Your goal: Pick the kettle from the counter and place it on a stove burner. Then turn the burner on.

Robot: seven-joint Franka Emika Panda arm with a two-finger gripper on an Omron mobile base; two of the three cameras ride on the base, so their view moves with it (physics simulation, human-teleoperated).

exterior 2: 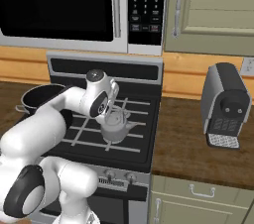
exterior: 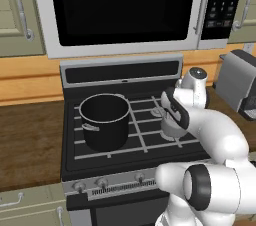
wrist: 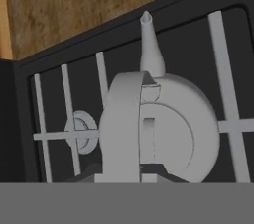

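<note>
The silver-grey kettle (wrist: 168,129) stands upright over the light grey grate bars at the front right of the stove (exterior 2: 141,141), spout toward the wood counter (wrist: 74,10). My gripper (wrist: 126,171) comes straight down on it, dark tips pressed against both sides of the arched handle, shut on it. From the right base view the kettle (exterior 2: 115,128) sits under the hand (exterior 2: 111,111); whether its base touches the grate I cannot tell. In the left base view the arm hides part of the kettle (exterior: 172,126). A round silver burner (wrist: 79,131) lies bare beside it, toward the stove's back (exterior: 157,112).
A big black pot (exterior: 105,120) fills the left side of the stove. Silver knobs (exterior: 102,182) line the stove front. A grey coffee machine (exterior 2: 225,104) stands on the counter (exterior 2: 193,139) to the right. The microwave (exterior: 120,5) hangs above.
</note>
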